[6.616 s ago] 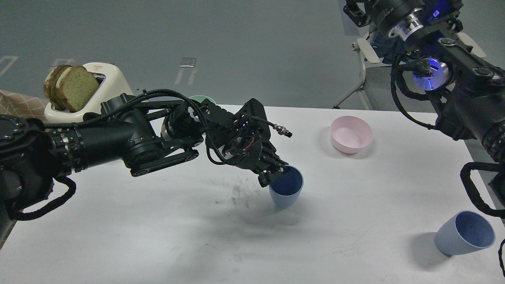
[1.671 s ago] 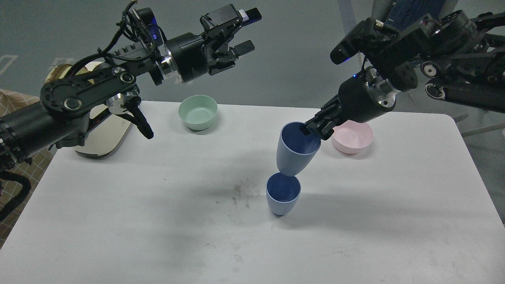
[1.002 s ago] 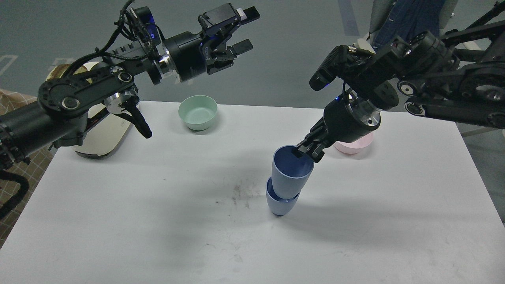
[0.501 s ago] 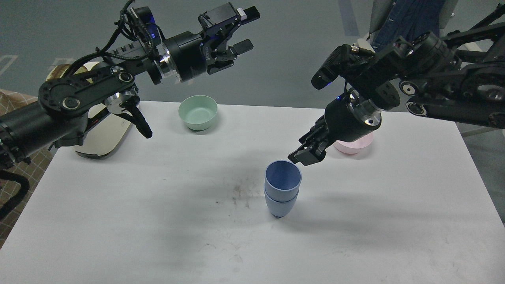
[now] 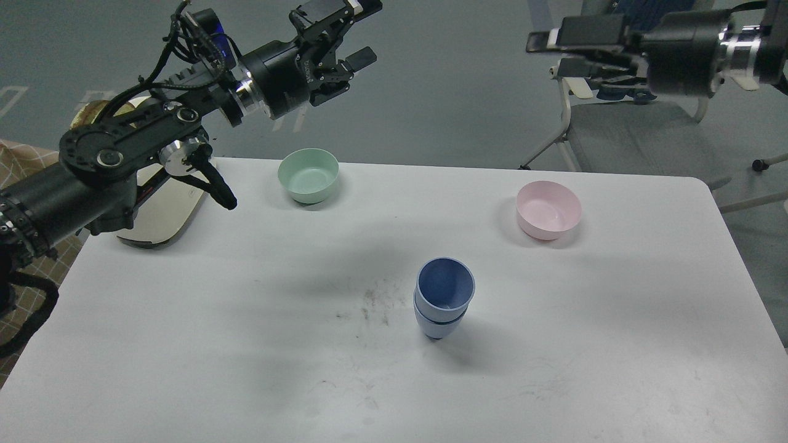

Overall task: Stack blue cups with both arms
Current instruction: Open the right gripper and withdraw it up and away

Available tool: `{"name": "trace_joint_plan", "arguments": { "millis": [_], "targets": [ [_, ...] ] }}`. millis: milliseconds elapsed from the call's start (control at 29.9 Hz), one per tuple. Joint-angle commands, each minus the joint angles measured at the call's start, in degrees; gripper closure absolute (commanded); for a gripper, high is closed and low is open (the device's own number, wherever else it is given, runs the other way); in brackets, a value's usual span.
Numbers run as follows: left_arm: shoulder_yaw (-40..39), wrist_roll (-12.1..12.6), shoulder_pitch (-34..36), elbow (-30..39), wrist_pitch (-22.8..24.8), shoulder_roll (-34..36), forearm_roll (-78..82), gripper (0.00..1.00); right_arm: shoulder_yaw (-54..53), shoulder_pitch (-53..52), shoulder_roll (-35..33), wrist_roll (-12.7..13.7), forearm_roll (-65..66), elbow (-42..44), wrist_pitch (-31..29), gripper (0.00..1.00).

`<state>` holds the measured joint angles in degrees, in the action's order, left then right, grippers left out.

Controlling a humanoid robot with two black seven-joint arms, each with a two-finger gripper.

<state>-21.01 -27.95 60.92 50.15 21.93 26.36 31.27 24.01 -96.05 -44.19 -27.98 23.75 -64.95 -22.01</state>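
With the blue cups [image 5: 444, 297] nested upright mid-table, both the left gripper [image 5: 352, 31] and right gripper [image 5: 557, 52], fingers apart and empty, should be kept high so the stack is not knocked.

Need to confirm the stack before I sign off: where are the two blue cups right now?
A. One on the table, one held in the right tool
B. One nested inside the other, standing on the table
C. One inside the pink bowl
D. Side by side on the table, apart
B: the blue cups stand nested upright on the white table, and both the left tool and right tool are raised clear, holding nothing.
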Motion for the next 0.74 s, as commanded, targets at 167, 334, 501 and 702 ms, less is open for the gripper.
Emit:
{"name": "trace_joint_plan", "arguments": {
  "millis": [167,334,501,702],
  "targets": [
    [-8.9,0.3,-7.8,-8.5,4.6,-5.7,-7.4,0.03,-29.3,28.4,5.7,0.0,-10.1,14.6,0.4,0.05],
    [-10.5,0.3,-10.8,-12.6,6.1,-8.2,-7.8,0.03,-38.5,37.4,14.4,0.0,-10.6,23.6,-0.2,0.04],
    [-12.1,0.2,-13.0,-15.4,6.1,-9.3,-7.8,0.03,-44.5,42.8,21.1,0.0,-12.4,26.8,-0.4,0.04],
    [-12.4,0.2,-14.3,-16.9,6.1,-9.6,-7.8,0.03,-46.2,44.5,24.2,0.0,-12.8,27.2,0.1,0.04]
  ]
}}
